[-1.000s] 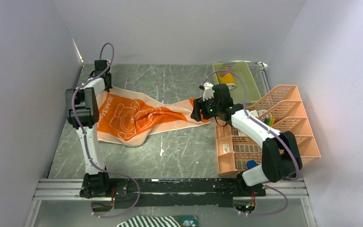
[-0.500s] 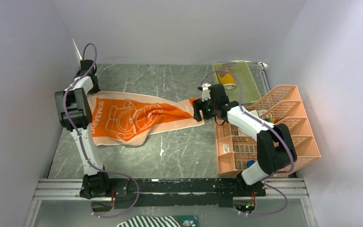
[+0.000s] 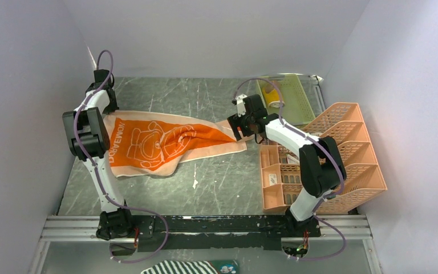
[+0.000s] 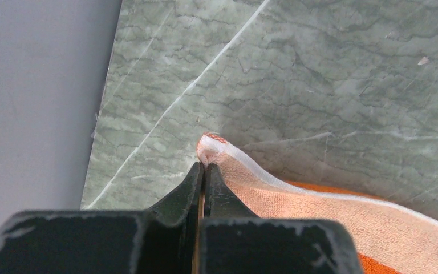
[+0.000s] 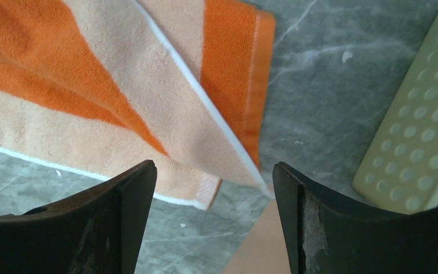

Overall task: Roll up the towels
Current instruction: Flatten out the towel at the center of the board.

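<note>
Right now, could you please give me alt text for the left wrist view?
The left gripper is shut on a cream-bordered corner of the orange terry towel, which lies on the grey-green marbled table; a grey wall stands left.

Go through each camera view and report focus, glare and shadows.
Top external: even, diffuse light, no glare, only soft shadows; the orange towel reads sharp. Left wrist: the left hand is dark and close to the lens, while the pinched towel corner and the marble table are crisp. Right wrist: the right hand looks underexposed, the towel weave is sharp, and no highlights are blown.
</note>
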You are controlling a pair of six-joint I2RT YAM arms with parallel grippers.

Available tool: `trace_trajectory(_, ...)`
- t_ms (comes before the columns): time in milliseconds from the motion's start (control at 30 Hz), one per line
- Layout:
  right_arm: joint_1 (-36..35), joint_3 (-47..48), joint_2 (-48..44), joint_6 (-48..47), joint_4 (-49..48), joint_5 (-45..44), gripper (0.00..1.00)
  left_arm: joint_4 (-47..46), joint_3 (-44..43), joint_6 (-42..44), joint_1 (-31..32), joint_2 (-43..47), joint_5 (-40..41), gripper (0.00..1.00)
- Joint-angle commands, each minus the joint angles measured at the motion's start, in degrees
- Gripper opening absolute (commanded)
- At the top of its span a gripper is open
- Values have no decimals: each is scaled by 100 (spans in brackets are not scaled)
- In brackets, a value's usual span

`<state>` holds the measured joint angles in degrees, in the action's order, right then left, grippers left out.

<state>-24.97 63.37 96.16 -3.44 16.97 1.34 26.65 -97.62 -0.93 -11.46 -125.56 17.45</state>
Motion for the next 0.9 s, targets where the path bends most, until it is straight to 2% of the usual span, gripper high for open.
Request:
trace_trajectory(0,126,376,190,-380,-25,-159,75,177,-135,-30,20,299,-181,7)
trace_trajectory(200,676,355,230,-618,210,1073,73,168,-97,-13,20,348,-219,7)
trace_trajectory(500,712,320,538,-1038,715,1738,67,291,-265,-51,20,235,-279,7)
trace_trajectory(867,709,599,965,-1182,1091,1363,59,291,-272,-55,-30,280,-336,7)
